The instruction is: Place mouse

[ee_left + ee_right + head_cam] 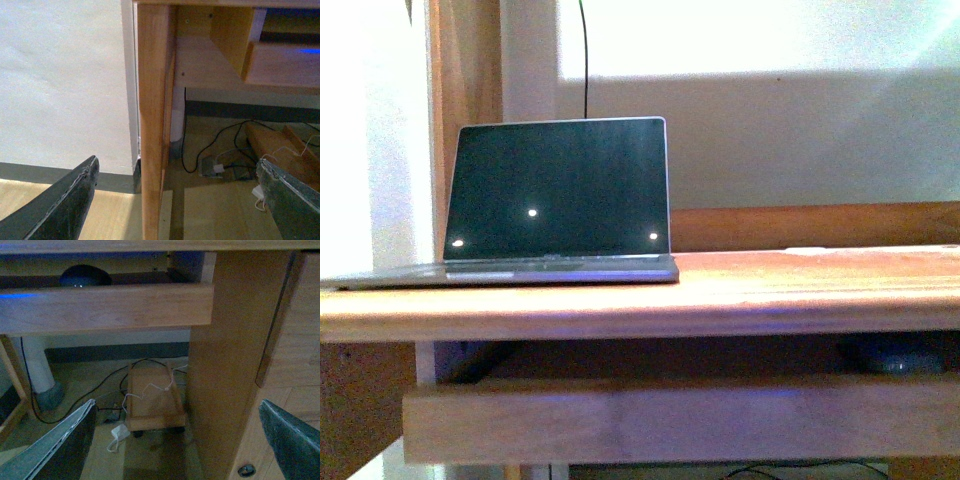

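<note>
Sitting on the wooden under-desk shelf, right side: small dark grey rounded plastic mouse. Left gripper and right gripper both low, jaws spread wide, holding nothing. Open grey laptop with a dark screen on the wooden desktop, left.

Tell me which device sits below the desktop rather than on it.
The mouse, small, dark and rounded, in the tray under the desktop; the laptop stands open on top.
</note>
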Robot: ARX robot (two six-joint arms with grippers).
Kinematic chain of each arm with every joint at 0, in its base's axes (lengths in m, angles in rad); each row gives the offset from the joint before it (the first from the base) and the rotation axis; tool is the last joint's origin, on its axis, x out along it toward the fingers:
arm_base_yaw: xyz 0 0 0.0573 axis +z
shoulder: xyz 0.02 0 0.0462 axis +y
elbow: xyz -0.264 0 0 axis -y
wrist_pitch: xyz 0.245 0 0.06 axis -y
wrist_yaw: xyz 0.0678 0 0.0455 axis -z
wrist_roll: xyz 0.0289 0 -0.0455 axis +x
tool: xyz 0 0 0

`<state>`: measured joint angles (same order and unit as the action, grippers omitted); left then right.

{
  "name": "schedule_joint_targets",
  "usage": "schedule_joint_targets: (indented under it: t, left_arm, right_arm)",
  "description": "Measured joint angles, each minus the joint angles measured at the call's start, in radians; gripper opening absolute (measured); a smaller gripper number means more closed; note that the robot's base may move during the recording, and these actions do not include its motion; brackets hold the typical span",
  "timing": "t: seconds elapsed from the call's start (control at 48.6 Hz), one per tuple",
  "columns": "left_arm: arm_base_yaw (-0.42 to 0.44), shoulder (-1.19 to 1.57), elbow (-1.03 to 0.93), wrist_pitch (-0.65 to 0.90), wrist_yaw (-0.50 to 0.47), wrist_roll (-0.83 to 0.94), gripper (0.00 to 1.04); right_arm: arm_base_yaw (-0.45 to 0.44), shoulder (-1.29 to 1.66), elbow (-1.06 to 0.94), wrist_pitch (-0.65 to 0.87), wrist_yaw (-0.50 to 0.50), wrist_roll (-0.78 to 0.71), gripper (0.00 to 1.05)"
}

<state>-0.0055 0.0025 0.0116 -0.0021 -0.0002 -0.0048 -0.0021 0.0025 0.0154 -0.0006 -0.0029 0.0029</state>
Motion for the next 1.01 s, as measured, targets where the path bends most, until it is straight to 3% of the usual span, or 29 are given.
schedule_joint_targets:
  t: [0.453,0.515,0.597,0.679,0.864,1.009]
  left_arm:
    - [0.0,0.003,0.001,-0.004,-0.003,-0.002,0.97]
    - [-0.001,0.086,0.057,-0.143,-0.007,-0.083,0.97]
    - [0.008,0.19,0.079,-0.16,0.015,-0.121,0.97]
    - [0.049,0.356,0.107,-0.071,0.118,-0.105,0.97]
    - [0.053,0.782,0.245,0.198,0.242,0.211,0.97]
    - [-0.005,1.019,0.325,0.264,0.295,0.569,0.97]
  right_arm:
    - [0.0,0.0,0.0,0.0,0.0,0.0,0.97]
    - [0.0,0.0,0.0,0.0,0.0,0.0,0.97]
    - [0.0,0.0,0.0,0.0,0.0,0.0,0.97]
    - [0.0,0.0,0.0,0.0,0.0,0.0,0.97]
    - [0.0,0.0,0.0,0.0,0.0,0.0,0.97]
    - [0.0,0.0,0.0,0.0,0.0,0.0,0.97]
